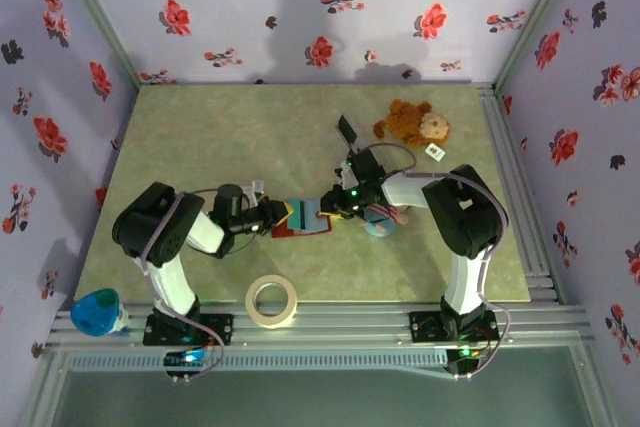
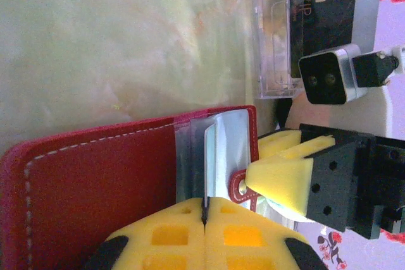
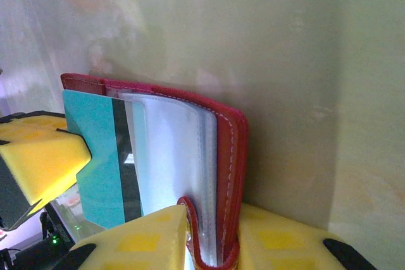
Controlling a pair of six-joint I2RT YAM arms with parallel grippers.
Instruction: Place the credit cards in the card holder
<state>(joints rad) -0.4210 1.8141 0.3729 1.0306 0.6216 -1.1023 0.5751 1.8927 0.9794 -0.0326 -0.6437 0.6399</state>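
**A:** Top view first. The wallet (image 1: 318,230) is about mid-table (image 1: 180,137), a bit toward the near edge. It's between the left gripper (image 1: 268,215) and the right gripper (image 1: 338,204), with a teal card (image 1: 302,212) poking out. What breaks from here?

**B:** Go to the left wrist view. The left gripper (image 2: 204,219) has its pads pressed together on the teal card (image 2: 204,205), which shows edge-on as a thin dark line. It points at the clear sleeves (image 2: 226,147) of the wallet (image 2: 95,181), but I can't tell which slot it's at, or if it's in one at all. If it's sitting between two sleeves, my guess is a push just buckles the plastic. There's also a dark card (image 2: 335,11) waiting in the clear stand (image 2: 273,36).

**A:** And the right wrist view?

**B:** The right gripper (image 3: 212,245) has its fingers apart around the wallet's (image 3: 229,156) open edge, cover and sleeves together. That's my worry: a squeeze could pinch the pocket mouths shut, so the teal card (image 3: 95,150) jams. The card is only gripped along one side too, so I'd bet it twists. A hard push could also pivot the wallet out of the gripper.
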